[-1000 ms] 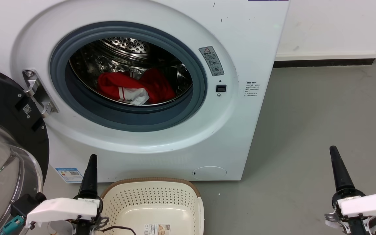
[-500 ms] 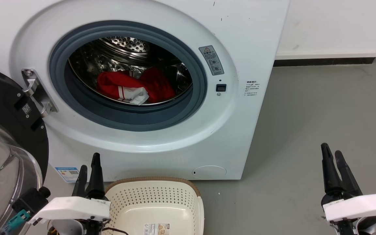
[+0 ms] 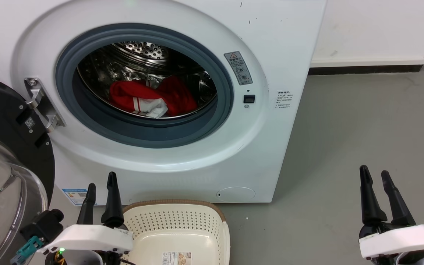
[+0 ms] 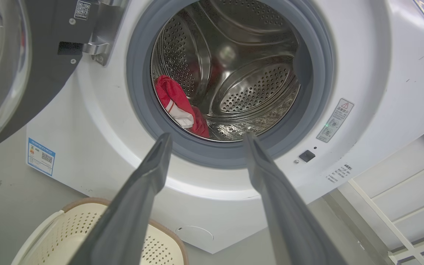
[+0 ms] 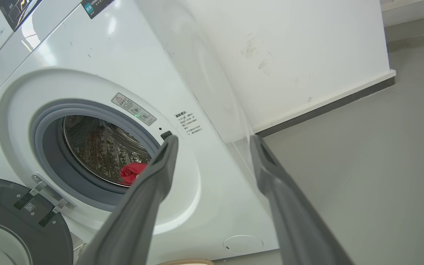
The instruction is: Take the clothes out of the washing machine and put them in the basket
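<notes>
Red clothes [image 3: 149,97]: in a heap at the bottom of the steel drum [image 3: 142,49], inside the washing machine [image 3: 289,44].
Heap shape: stretches side to side across the drum, with a white bit at the front.
Door [image 3: 2,110]: swung open on the left.
Basket [image 3: 177,202]: on the floor just in front of the machine, no clothes in it.
Left claw [image 3: 101,179]: fingers spread apart, holding nothing, low beside the basket.
Right claw [image 3: 374,170]: fingers spread apart, holding nothing, far off to the right.
Way to go: clothes are up and ahead of the left claw, a bit to its right. It looks the nearer one.
</notes>
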You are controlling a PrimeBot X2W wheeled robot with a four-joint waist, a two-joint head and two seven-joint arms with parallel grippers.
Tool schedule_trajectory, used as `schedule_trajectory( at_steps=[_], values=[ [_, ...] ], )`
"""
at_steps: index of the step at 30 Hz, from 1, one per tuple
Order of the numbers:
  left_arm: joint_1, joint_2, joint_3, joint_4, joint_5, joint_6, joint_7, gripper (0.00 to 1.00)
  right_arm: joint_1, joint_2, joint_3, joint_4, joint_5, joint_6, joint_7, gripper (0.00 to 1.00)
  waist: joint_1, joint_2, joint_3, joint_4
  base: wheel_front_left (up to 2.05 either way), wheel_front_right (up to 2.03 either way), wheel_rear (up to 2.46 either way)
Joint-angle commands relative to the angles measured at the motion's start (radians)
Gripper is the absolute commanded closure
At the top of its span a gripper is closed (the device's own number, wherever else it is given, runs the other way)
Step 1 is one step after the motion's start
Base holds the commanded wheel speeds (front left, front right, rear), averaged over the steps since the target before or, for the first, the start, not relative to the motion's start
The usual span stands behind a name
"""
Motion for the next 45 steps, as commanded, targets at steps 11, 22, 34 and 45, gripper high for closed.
schedule_trajectory(
  at_steps=[11, 22, 34, 45],
  values=[
    [0.022, 0.005, -0.012, -0.046, 0.170, 0.018, -0.044, 0.00, 0.024, -0.005, 0.008, -0.059, -0.161, 0.000, -0.044, 0.00, 0.0000, -0.0001, 0.001, 0.001, 0.00, 0.00, 0.00],
    [0.043, 0.005, -0.014, -0.057, 0.278, 0.026, -0.071, 0.00, 0.047, -0.005, 0.014, -0.082, -0.267, 0.000, -0.072, 0.00, 0.0000, -0.0001, 0.002, 0.001, 0.00, 0.00, 0.00],
    [0.067, 0.005, -0.021, -0.058, 0.373, 0.029, -0.097, 0.00, 0.072, -0.005, 0.022, -0.102, -0.367, 0.000, -0.097, 0.00, 0.0000, -0.0001, -0.001, 0.001, 0.00, 0.00, 0.00],
    [0.081, 0.005, -0.026, -0.061, 0.455, 0.036, -0.121, 0.00, 0.090, -0.005, 0.022, -0.113, -0.444, 0.000, -0.120, 0.00, -0.0001, -0.0001, 0.003, 0.002, 0.00, 0.00, 0.00]
  ],
)
